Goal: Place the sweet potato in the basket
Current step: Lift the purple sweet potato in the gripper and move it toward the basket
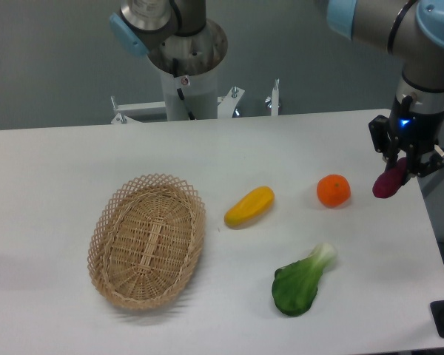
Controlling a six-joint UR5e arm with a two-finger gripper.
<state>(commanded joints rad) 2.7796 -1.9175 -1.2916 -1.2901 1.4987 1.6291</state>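
Note:
The magenta-purple sweet potato [389, 182] hangs tilted above the right side of the table, its upper end between the fingers of my gripper [408, 166], which is shut on it. The tan wicker basket [111, 222] lies on the left part of the table with nothing in it, far to the left of the gripper.
An orange fruit [333, 190] sits just left of the held sweet potato. A yellow oblong vegetable [249, 207] lies between it and the basket. A green leafy vegetable [302, 281] rests near the front. The table's right edge [433, 229] runs close below the gripper. The robot's base [186, 81] stands at the back.

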